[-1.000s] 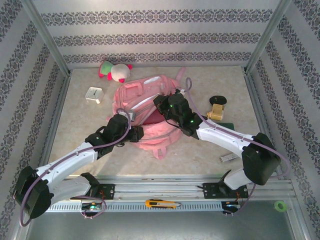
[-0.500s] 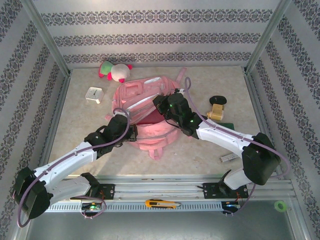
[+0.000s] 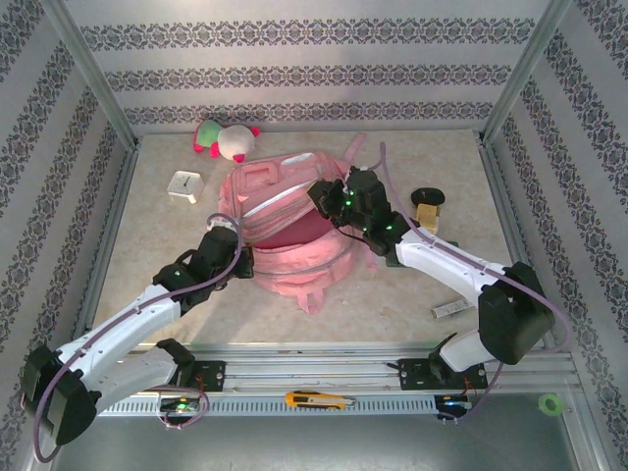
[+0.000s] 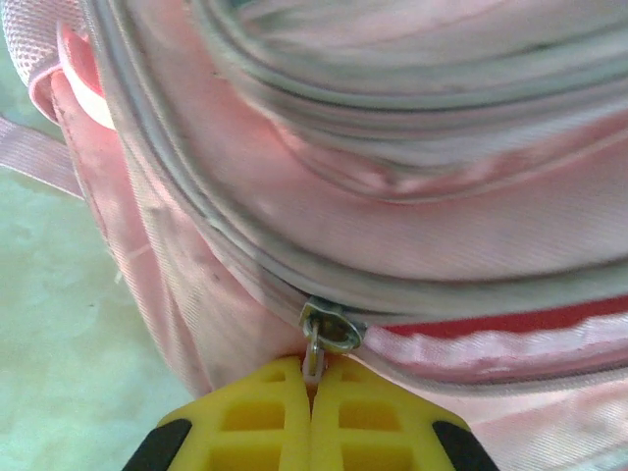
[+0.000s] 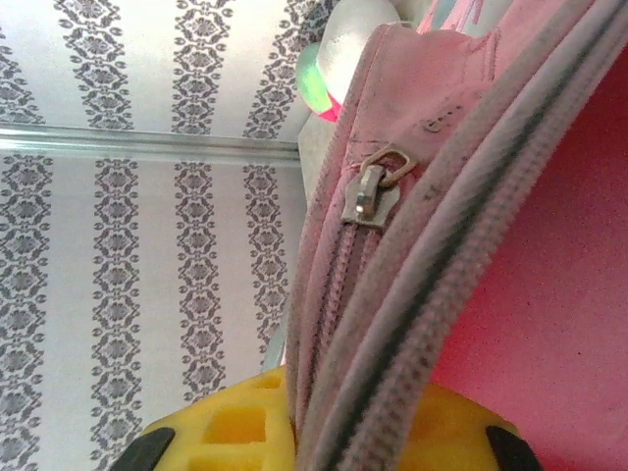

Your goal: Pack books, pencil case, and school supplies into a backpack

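The pink backpack [image 3: 294, 260] lies in the middle of the table, its main zip parted over a red lining [image 3: 294, 235]. My left gripper [image 3: 245, 259] is shut on the small zipper pull [image 4: 313, 368] just below the metal slider [image 4: 332, 329], at the backpack's left side. At the far right rim of the opening, my right gripper [image 3: 322, 194] is shut on the backpack's zip edge [image 5: 392, 324] and holds it up. One of the school supplies, a pale bar [image 3: 448, 309], lies near the right arm. The books and pencil case are hidden.
A plush toy [image 3: 224, 139] and a white clock cube [image 3: 183, 185] sit at the back left. A black oval lump [image 3: 427, 196] and a tan object [image 3: 426, 215] lie right of the backpack. A yellow-and-black piece [image 3: 319, 399] rests on the front rail.
My left gripper closed on the zipper pull and drew back to the left. The right gripper held the rim almost still, and the opening widened.
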Controlling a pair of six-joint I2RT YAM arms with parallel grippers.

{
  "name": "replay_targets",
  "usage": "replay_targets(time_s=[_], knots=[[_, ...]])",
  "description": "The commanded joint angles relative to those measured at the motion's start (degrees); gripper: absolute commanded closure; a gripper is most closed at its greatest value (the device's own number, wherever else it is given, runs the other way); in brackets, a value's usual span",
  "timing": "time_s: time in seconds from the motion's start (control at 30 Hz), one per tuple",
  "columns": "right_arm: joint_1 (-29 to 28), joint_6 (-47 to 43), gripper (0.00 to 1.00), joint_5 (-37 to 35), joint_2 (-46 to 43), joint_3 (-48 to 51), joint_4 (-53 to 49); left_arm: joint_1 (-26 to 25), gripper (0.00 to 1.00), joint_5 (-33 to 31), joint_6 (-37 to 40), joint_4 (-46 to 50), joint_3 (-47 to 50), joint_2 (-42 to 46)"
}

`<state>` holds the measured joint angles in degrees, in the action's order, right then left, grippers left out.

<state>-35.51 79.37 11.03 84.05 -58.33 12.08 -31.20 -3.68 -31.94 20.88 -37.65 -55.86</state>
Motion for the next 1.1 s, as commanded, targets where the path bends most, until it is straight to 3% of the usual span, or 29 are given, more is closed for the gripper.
replay_targets(time_s=[0.0,0.27,0.63,0.77,0.83,0.93,1.07], knots=[[2.06,0.58,1.0,12.95,-4.6,-0.45,7.04,4.0,1.0,-1.33,4.3,2.85,0.96,0.49],[6.08,1.6,1.0,27.56,-3.28,-1.28,7.58,10.61,1.0,1.83,9.97,0.21,0.35,-0.4],[10.73,1.96,1.0,36.68,-4.12,-2.5,5.87,15.62,1.0,8.45,15.83,-3.84,-1.35,-2.62],[11.63,-0.5,0.99,35.42,-4.53,-2.48,2.36,16.55,1.0,18.91,17.41,-4.89,-1.51,-2.42],[11.43,-2.05,0.88,33.74,-3.96,-2.34,1.16,16.53,1.0,27.52,15.87,-6.77,-0.85,-2.55],[10.86,-4.25,0.75,30.14,-3.48,-1.12,0.3,16.48,1.0,35.06,10.29,-8.4,0.05,-2.9],[8.78,-2.64,0.63,21.71,-3.63,3.56,3.45,16.35,1.0,40.17,2.5,-12.36,2.46,-1.56]])
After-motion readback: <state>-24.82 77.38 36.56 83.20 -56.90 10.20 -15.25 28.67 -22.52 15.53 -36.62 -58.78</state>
